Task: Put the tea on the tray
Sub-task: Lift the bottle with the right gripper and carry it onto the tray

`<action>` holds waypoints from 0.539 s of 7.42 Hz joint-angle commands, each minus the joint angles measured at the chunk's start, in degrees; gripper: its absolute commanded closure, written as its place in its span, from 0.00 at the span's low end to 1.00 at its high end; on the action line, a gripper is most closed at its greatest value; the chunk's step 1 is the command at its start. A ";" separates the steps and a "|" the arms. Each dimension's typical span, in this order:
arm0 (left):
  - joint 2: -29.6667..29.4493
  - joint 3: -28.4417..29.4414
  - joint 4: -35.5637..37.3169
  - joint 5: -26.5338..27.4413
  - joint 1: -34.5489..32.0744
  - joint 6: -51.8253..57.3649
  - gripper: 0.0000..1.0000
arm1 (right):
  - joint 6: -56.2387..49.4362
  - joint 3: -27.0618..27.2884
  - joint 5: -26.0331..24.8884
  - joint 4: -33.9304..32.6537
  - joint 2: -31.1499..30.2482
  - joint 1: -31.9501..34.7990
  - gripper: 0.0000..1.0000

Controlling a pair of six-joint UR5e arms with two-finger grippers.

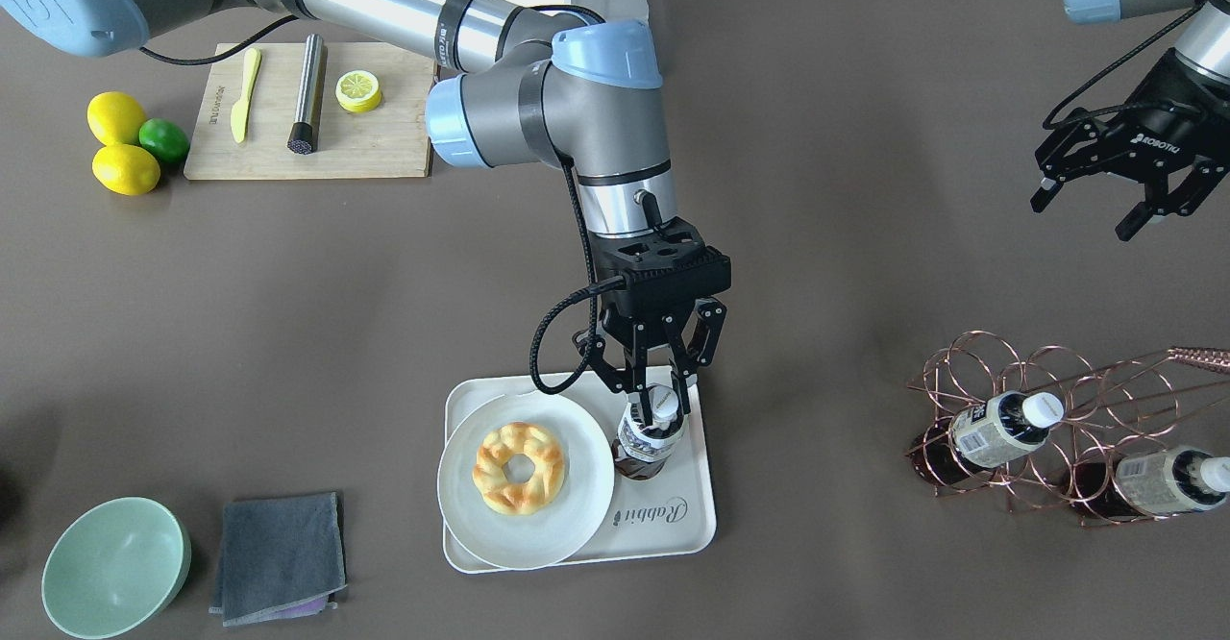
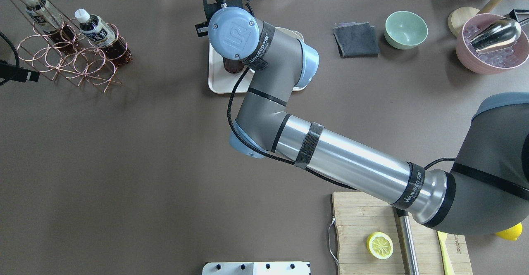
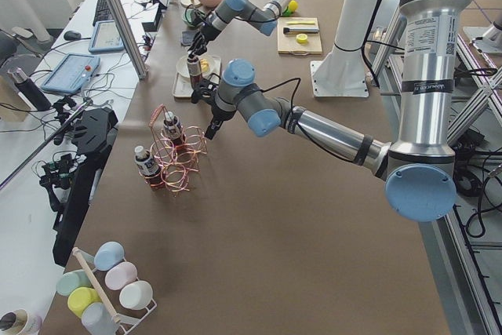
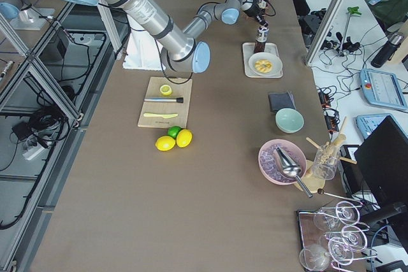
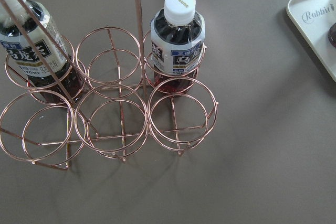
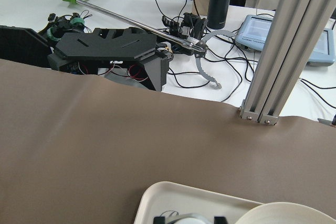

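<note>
Nearly done: got tea (image 1: pixel 646 438) upright on tray (image 1: pixel 663 525), just beside plate (image 1: pixel 577 486). Gripped at neck by right claw (image 1: pixel 661 388); only release and retreat left. Left claw (image 1: pixel 1081 220) spread, empty, well off tray.

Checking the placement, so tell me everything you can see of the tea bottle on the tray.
The tea bottle is small and of clear plastic, with dark reddish-brown liquid, a white screw cap and a navy-and-white label. It stands upright on the cream tray, close beside the round plate. The right gripper comes from above, its fingers closed on the bottle's neck.
</note>
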 commanded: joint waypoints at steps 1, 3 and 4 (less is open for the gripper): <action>0.08 0.00 0.00 0.00 0.00 0.00 0.02 | -0.02 0.08 -0.08 1.21 -0.22 -0.06 0.02; 0.08 0.00 -0.09 0.00 0.00 0.00 0.02 | 0.60 0.52 0.01 1.56 -0.13 0.02 0.00; 0.08 0.00 -0.09 -0.09 0.00 0.00 0.02 | 0.60 1.65 0.62 1.47 -0.13 0.46 0.00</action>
